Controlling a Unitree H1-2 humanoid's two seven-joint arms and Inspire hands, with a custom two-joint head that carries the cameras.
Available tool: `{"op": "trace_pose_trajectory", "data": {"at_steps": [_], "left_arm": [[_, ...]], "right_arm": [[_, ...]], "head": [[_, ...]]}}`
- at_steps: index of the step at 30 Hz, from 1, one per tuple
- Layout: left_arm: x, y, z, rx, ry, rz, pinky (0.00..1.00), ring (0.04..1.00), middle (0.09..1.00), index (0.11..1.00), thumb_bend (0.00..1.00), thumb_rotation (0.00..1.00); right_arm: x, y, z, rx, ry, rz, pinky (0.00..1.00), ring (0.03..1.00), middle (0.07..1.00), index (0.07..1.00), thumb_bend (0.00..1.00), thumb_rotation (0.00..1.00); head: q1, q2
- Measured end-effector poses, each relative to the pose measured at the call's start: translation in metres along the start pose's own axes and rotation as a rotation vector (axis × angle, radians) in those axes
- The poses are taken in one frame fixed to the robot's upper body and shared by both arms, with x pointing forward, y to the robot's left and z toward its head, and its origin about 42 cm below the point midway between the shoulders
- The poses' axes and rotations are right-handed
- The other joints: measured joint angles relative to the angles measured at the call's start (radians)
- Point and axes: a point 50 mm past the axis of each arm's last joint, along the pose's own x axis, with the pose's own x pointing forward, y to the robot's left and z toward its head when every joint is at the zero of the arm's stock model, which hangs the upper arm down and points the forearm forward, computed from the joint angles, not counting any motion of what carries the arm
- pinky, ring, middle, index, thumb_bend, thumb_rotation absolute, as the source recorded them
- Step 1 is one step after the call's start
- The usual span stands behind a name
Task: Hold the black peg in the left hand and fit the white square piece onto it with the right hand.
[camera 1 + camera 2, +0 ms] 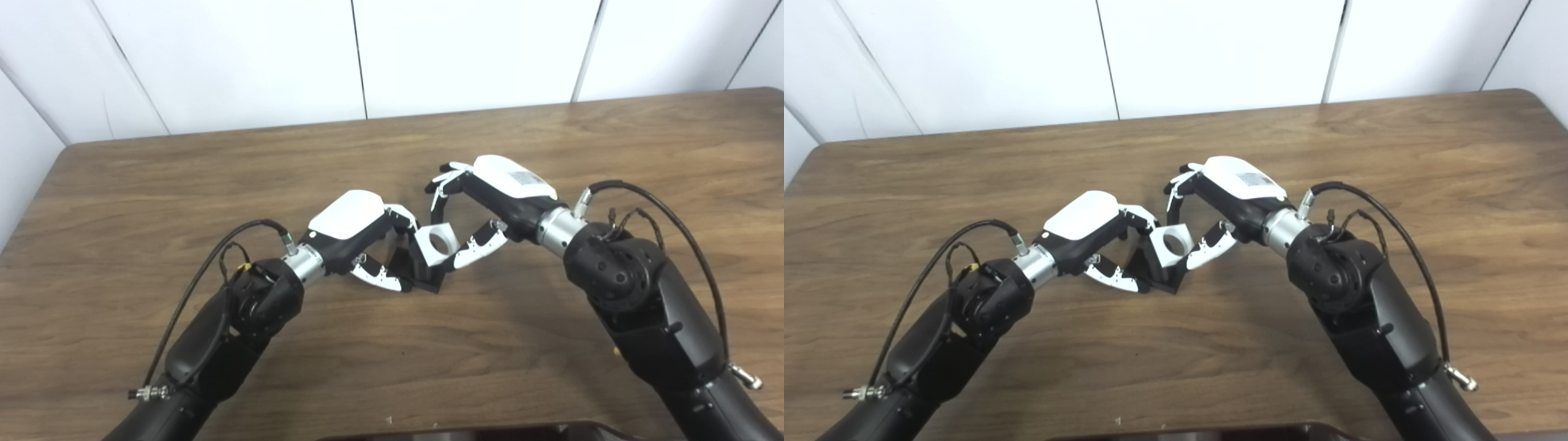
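Bright, even light is cast from above; soft shadows are thrown on the table [551, 141], and slight blur is seen throughout.

white square piece [438, 243], black peg [422, 269], brown wood-grain table [392, 153]

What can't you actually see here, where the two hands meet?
- black peg: both views, mostly covered by the white square piece and the left hand; how deeply it is seated is hidden.
- right hand: whether its fingers still grip the piece is unclear.
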Motion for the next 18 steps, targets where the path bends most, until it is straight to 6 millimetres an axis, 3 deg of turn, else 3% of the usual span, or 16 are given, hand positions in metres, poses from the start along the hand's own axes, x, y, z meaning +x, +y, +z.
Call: {"op": "trace_pose_trajectory", "data": {"at_steps": [14,18], "left_arm": [[0.000,0.000,0.000,0.003,0.001,-0.002,0.54,0.682,0.736,0.494,0.52,0.08],[0.000,0.000,0.000,0.004,0.000,-0.002,0.54,0.683,0.736,0.495,0.52,0.08]], "right_arm": [[0.007,0.008,-0.001,0.011,-0.001,-0.006,0.89,0.934,0.812,0.480,0.52,0.14],[0.004,0.006,0.009,-0.007,-0.033,-0.008,0.91,0.936,0.815,0.479,0.52,0.14]], "head": [[0.012,0.003],[0.011,0.003]]}}
